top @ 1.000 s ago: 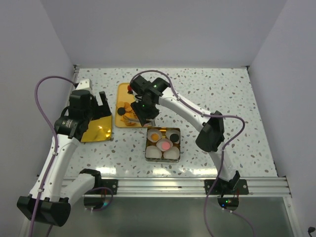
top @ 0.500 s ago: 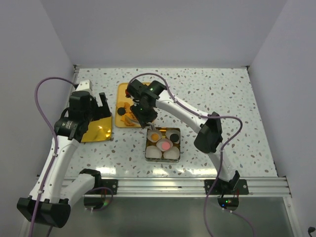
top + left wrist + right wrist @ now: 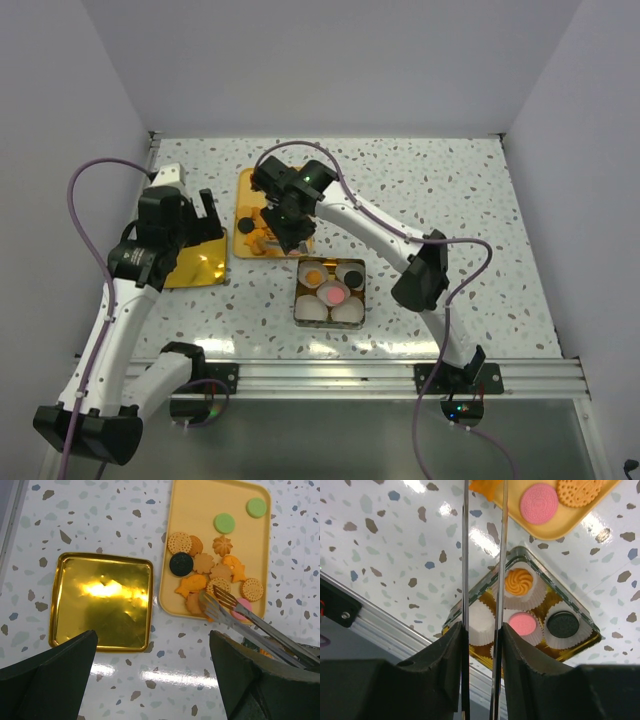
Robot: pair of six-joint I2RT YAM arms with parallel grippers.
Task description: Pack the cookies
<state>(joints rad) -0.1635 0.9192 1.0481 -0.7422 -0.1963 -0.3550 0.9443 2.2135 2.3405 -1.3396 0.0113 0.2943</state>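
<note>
The cookies (image 3: 210, 575) lie on a yellow tray (image 3: 210, 500): mostly orange-brown, with one black, one pink and two green. My right gripper (image 3: 290, 232) is shut on metal tongs (image 3: 240, 620). The tong tips are down among the cookies at the tray's near edge, on either side of an orange cookie (image 3: 482, 485). The tin (image 3: 330, 292) holds white paper cups; an orange (image 3: 518, 581), a pink (image 3: 522, 624) and a black cookie (image 3: 563, 624) sit in three of them. My left gripper (image 3: 205, 215) is open and empty above the gold lid (image 3: 100, 600).
The gold lid (image 3: 195, 262) lies left of the tray (image 3: 250, 185). The tin sits just in front of the tray. White walls enclose the table on three sides, and a metal rail (image 3: 330, 375) runs along the near edge.
My right gripper has kept the tongs over the tray's cookies. The left arm has hardly moved.
</note>
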